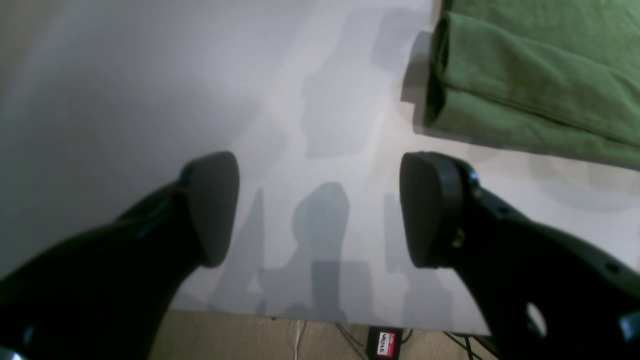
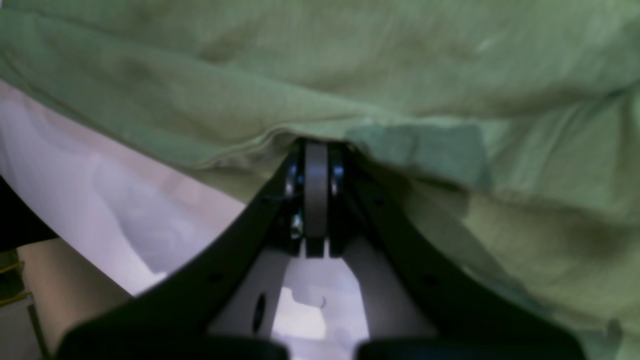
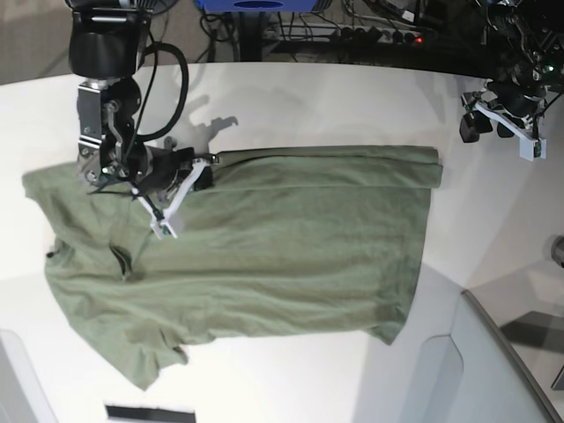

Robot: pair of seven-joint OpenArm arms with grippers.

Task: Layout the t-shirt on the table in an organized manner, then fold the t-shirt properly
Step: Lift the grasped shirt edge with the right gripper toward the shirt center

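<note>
The t-shirt [image 3: 256, 238] lies spread across the table [image 3: 291, 97]. The right gripper [image 2: 316, 150], at 10 o'clock, pinches its folded edge; the left gripper [image 1: 319, 210], at 2 o'clock, gapes wide, holding nothing.

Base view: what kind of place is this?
Probably a robotics lab bench: two arms work over a white table, cables and power strips crowd the far edge, and one t-shirt lies spread out.
</note>
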